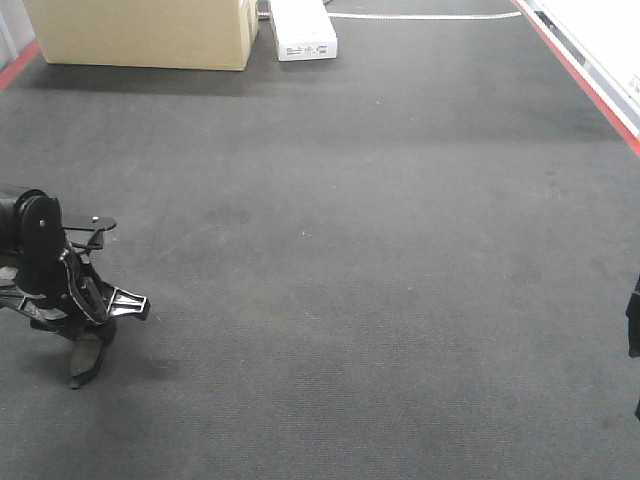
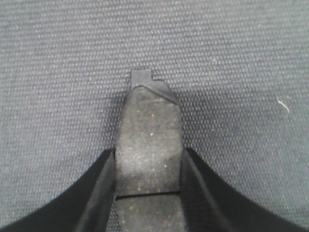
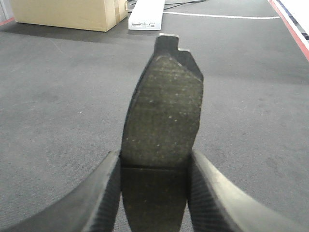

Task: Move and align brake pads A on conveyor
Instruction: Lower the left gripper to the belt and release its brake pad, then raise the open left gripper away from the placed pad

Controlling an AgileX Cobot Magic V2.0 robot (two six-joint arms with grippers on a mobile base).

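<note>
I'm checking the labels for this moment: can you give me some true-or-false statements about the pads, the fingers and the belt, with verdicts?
1. The left gripper pinches the left brake pad between its fingers. True.
2. The right gripper is empty. False: it is shut on the right brake pad.
3. Loose pads lie across the middle of the conveyor. False: no loose pad shows there.
4. A cardboard box stands at the belt's far end. True.
5. The white box lies left of the cardboard box. False: in the front view it lies to its right.
</note>
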